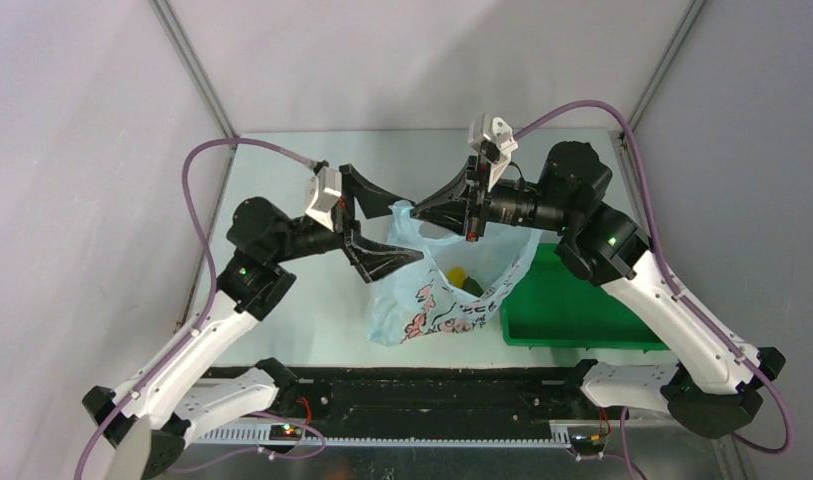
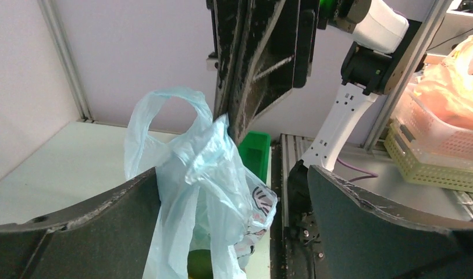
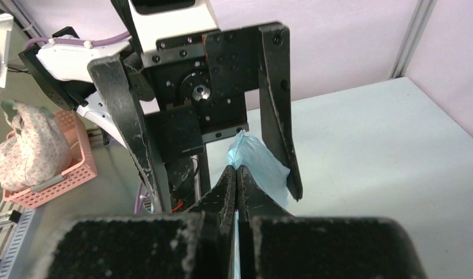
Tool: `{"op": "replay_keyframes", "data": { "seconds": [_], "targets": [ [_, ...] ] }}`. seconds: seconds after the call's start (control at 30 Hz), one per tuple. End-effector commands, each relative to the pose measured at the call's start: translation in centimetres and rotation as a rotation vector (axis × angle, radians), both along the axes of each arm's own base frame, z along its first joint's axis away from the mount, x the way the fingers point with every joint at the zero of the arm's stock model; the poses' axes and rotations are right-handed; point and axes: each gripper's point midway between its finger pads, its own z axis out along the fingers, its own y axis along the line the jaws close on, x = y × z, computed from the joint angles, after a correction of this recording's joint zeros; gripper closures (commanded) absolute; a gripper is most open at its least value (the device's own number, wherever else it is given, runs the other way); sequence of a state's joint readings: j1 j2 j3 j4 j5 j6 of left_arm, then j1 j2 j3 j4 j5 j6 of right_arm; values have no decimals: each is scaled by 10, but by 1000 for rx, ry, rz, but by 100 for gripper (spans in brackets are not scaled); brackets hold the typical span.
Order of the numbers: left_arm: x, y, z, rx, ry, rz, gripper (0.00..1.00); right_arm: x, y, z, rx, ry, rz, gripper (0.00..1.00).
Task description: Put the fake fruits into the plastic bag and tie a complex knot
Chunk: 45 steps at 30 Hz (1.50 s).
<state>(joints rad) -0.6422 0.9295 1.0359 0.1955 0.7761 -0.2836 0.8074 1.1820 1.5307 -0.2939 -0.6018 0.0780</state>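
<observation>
I clamp my right end effector (image 1: 419,210) fully closed on the plastic bag (image 1: 422,300) top, holding it upright on the tabletop (image 1: 312,300) with the yellow fruit (image 1: 460,274) inside, while my left end effector (image 1: 414,230), wide open and empty, straddles its neck, presumably for knotting.

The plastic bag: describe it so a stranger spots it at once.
On the pale table, find the green tray at the right. Beside it, to its left, stands the plastic bag: crinkly, light-blue, translucent, pink-printed, unlike the rigid tray.
</observation>
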Motion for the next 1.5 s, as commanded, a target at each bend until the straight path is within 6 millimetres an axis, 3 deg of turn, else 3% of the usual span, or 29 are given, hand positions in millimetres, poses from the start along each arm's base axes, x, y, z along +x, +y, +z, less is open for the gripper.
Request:
{"op": "replay_keyframes", "data": {
  "seconds": [0.0,0.2,0.4,0.67,0.77,0.8,0.97,1.03,1.1,1.13,1.2,1.27,1.37,1.47],
  "targets": [
    [0,-9,-2,-48,27,-20,5,1,-11,34,102,-61,-51,100],
    [1,-26,-24,-70,104,-52,27,17,-10,34,113,-55,-121,100],
    [7,-34,-49,-51,168,-38,46,20,-9,34,113,-58,-129,100],
    [11,-36,-81,-14,235,-26,86,25,-12,34,116,-66,-157,100],
    [11,-37,-90,-1,254,-30,92,30,-12,34,119,-66,-183,100],
    [10,-37,-93,4,258,-33,98,33,-13,34,120,-66,-198,100],
    [9,-34,-98,25,249,-24,100,41,-15,29,102,-69,-234,100],
    [8,-33,-101,61,239,-22,100,41,-16,26,93,-65,-228,90],
    [6,-33,-103,97,229,-32,100,38,-17,24,85,-65,-201,68],
    [4,-32,-100,102,220,-40,100,37,-17,22,80,-66,-191,51],
    [2,-31,-105,136,226,-44,100,31,-15,20,70,-71,-152,30],
    [1,-30,-104,149,216,-45,100,25,-11,18,64,-70,-110,17],
    [0,-28,-102,153,202,-40,100,22,-7,10,44,-54,-78,9],
    [-1,-27,-100,151,196,-38,100,23,-1,-4,5,-23,-49,8]
  ]
}}
